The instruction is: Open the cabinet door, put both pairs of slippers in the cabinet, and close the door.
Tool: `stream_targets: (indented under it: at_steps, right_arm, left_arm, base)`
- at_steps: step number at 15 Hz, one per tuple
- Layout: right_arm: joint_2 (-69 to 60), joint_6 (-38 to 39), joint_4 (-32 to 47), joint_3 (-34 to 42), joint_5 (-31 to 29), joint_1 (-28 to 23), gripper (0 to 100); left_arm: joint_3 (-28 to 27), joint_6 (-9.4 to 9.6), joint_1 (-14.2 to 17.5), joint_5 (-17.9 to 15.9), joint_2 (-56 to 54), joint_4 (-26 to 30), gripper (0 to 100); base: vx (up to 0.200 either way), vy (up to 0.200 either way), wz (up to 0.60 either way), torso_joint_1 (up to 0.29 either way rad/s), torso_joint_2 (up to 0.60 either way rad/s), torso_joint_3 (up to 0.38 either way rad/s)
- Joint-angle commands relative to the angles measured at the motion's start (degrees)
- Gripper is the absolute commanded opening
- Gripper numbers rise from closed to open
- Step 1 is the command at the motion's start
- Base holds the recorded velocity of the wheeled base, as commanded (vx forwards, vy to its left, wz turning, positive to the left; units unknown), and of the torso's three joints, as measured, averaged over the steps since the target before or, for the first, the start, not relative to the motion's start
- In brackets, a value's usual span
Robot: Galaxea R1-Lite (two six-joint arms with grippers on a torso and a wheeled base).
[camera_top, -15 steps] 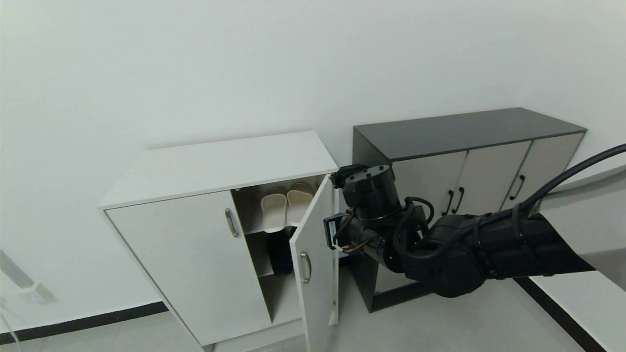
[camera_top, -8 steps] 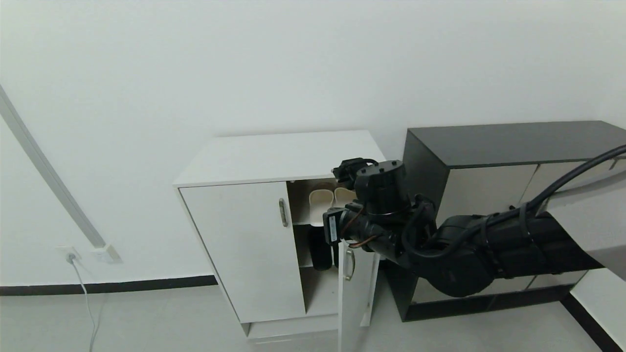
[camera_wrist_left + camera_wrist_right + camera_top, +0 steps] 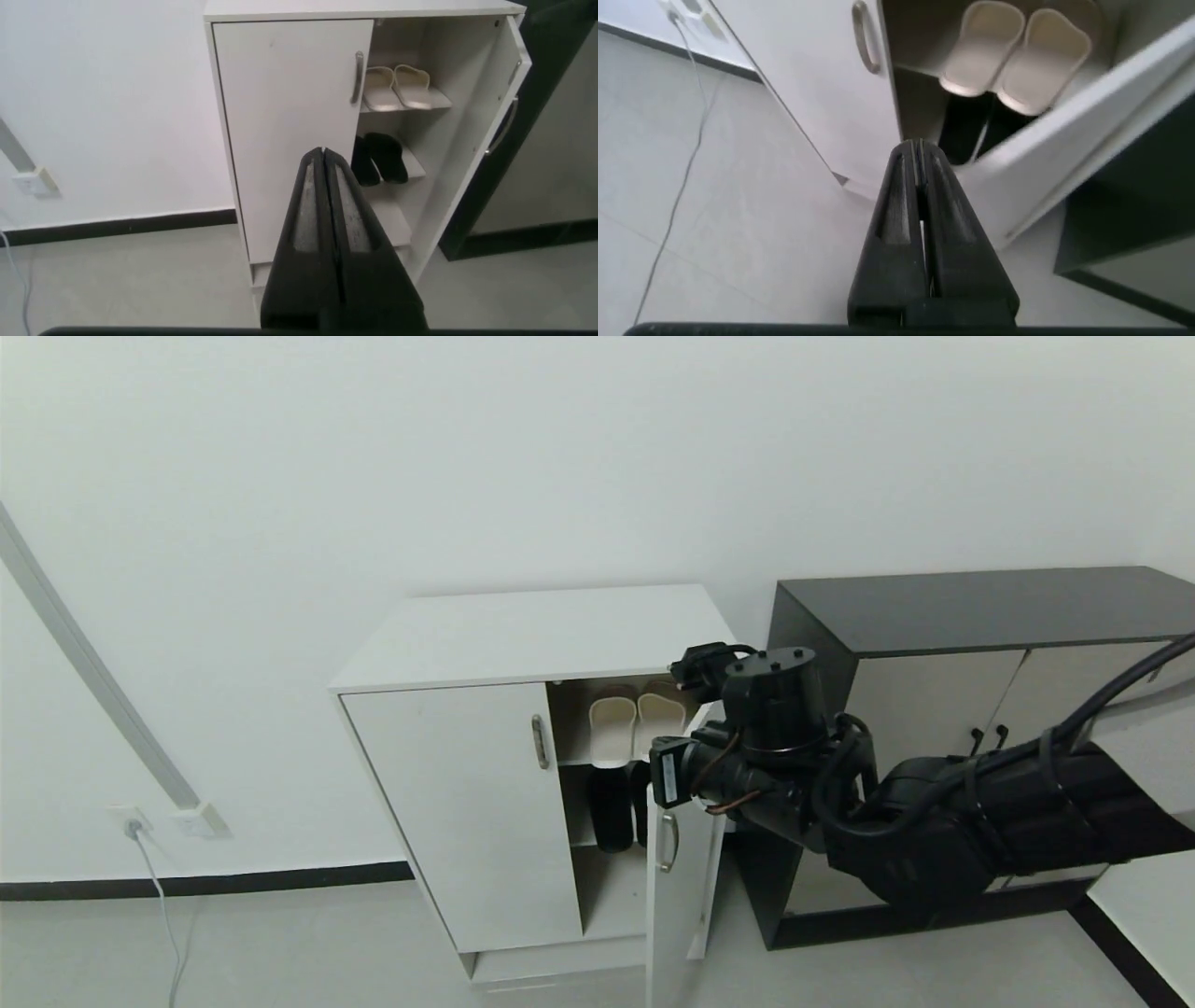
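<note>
cabinet (image 3: pixel 523 635): white, left door (image 3: pixel 467 803) shut.
right door (image 3: pixel 686 887): swung wide open, its edge facing the room.
right gripper (image 3: pixel 921 147): fingers pressed together, empty, just beside the open door's free edge; contact cannot be told.
left gripper (image 3: pixel 322 154): fingers pressed together, empty, facing the left door, well apart from it.
cream slippers (image 3: pixel 635 719): side by side on the upper shelf (image 3: pixel 574 751).
black slippers (image 3: pixel 611 807): on the shelf directly below.

White cabinet (image 3: pixel 541 630), cream slippers (image 3: pixel 638 726), black slippers (image 3: pixel 378 159), dark grey sideboard (image 3: pixel 971 607), black skirting stripe (image 3: pixel 205 882), white wall (image 3: pixel 560 448).
</note>
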State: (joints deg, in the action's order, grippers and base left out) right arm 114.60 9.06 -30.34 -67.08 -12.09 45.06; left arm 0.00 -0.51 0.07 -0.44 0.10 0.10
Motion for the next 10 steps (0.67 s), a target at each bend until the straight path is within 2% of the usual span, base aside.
stream_targets:
  at_steps: [1,4,6,10]
  right_arm:
    - [-4.21,-1.15,-0.07,5.21,0.58,-0.85,0]
    - [-7.90,-1.41,0.02,12.33,1.02,-1.37,0]
    - [-9.05,-3.08,-0.16,17.25,1.19,-1.64,0]
    - [-3.16,-3.17,-2.35,16.02,1.46,-3.40,0]
  left_arm:
    - [0.00,0.07,0.01,0.00,-0.01,-0.01,0]
    - [0.00,-0.02,0.01,0.00,-0.01,-0.01,0]
    - [0.00,-0.02,0.01,0.00,-0.01,-0.01,0]
    - [0.00,-0.02,0.01,0.00,-0.01,-0.01,0]
  base:
    - [0.000,0.000,0.00,0.000,0.00,0.000]
    - [0.200,0.000,0.00,-0.004,0.00,0.006]
    - [0.000,0.000,0.00,0.000,0.00,0.000]
    - [0.000,0.000,0.00,0.000,0.00,0.000]
